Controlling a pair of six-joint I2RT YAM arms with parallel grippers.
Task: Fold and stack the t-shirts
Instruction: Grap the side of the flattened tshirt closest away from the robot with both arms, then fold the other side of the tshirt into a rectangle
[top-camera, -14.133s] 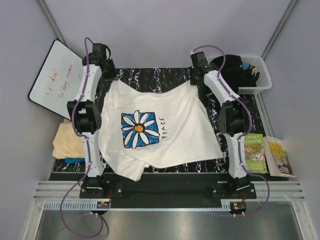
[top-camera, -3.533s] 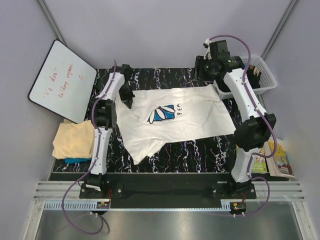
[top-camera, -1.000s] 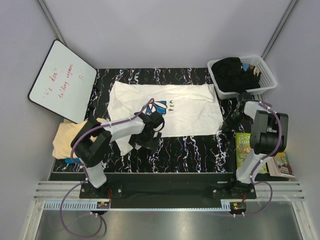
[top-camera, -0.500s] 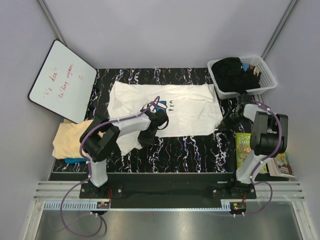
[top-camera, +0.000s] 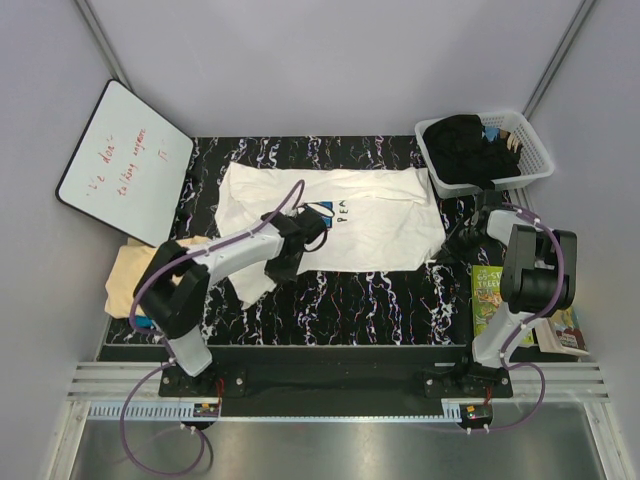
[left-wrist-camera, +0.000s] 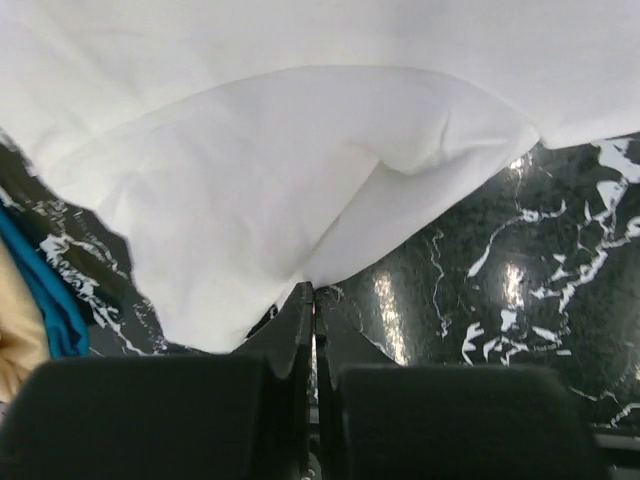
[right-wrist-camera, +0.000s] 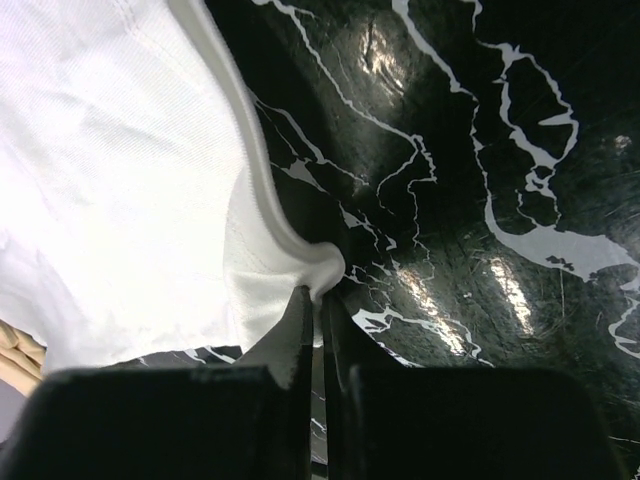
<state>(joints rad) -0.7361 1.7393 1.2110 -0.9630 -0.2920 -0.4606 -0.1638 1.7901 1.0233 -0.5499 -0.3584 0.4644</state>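
The large white t-shirt (top-camera: 375, 225) lies folded into a wide band across the black marbled table (top-camera: 380, 300), with part of its blue daisy print (top-camera: 320, 211) showing. My left gripper (top-camera: 290, 255) is at the shirt's front left edge, shut on a fold of the white cloth (left-wrist-camera: 300, 200). My right gripper (top-camera: 448, 250) is low at the shirt's front right corner, shut on the rolled hem (right-wrist-camera: 325, 268). The pale peach shirt (top-camera: 135, 275) lies on the teal-blue shirt (top-camera: 145, 320) at the table's left edge. The teal-blue one also shows in the left wrist view (left-wrist-camera: 40, 290).
A white basket (top-camera: 530, 150) holding dark clothes stands at the back right. A whiteboard (top-camera: 120, 160) leans at the back left. Books (top-camera: 490, 300) lie along the right edge by the right arm.
My left gripper has moved from the shirt's back left corner forward and a little right to its front edge, drawing the arm in. The right gripper has moved forward to the shirt's front right corner.
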